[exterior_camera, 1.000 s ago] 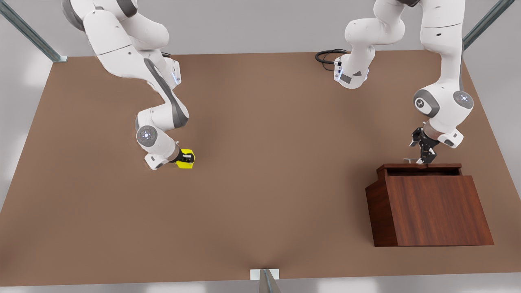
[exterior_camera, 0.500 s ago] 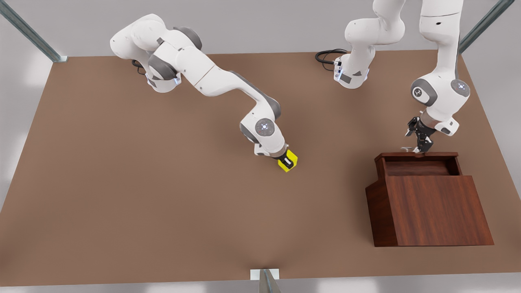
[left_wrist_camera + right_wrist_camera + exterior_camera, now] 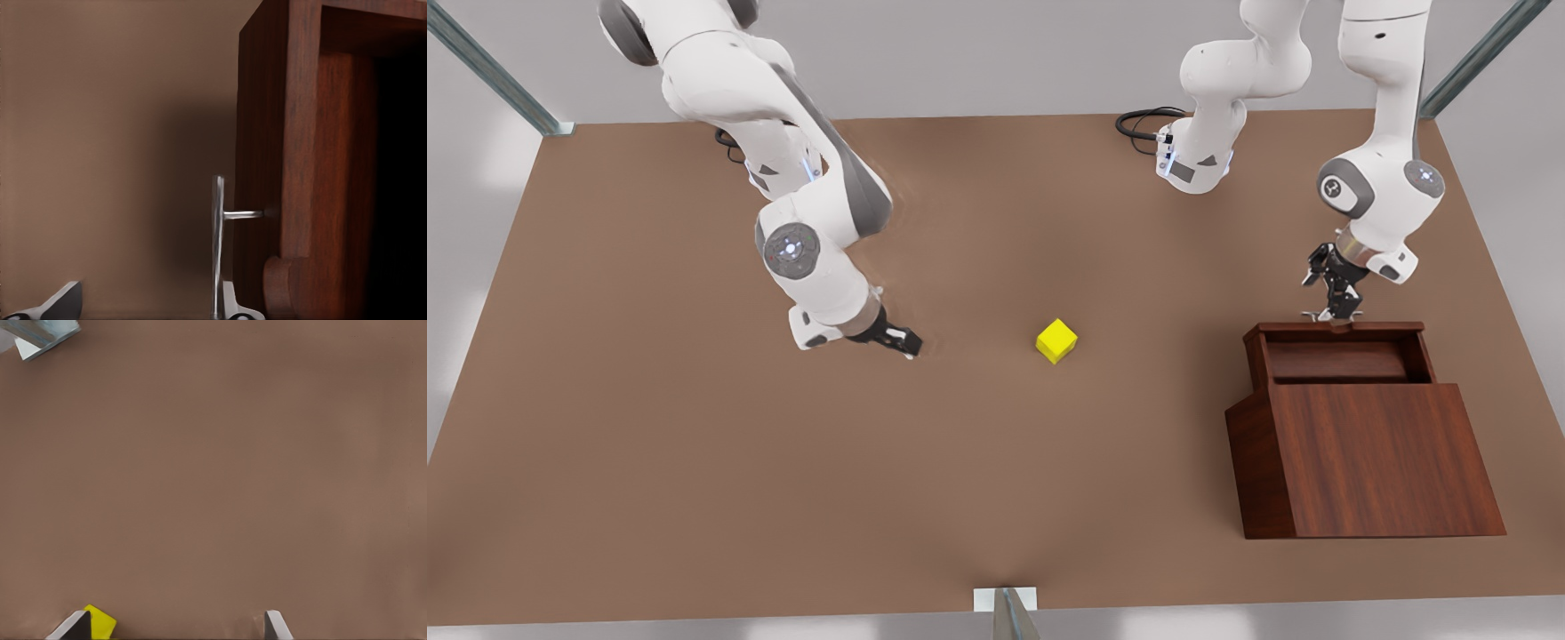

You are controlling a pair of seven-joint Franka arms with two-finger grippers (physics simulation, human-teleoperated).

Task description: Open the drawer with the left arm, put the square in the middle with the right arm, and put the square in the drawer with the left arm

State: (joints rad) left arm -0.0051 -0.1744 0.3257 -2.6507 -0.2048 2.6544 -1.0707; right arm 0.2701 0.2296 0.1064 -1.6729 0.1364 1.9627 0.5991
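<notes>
Left wrist cam catches thin silver handle [image 3: 218, 247] w/ left gripper [image 3: 1334, 307] jaws apart; right gripper [image 3: 896, 342] spread, yellow cube [image 3: 1056, 340] on matte tabletop [image 3: 996, 462].

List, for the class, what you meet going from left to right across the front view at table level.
Right gripper, fingers open, apart from the cube → yellow square on the bare tabletop → wooden box with its drawer pulled out, the left gripper at the handle.
</notes>
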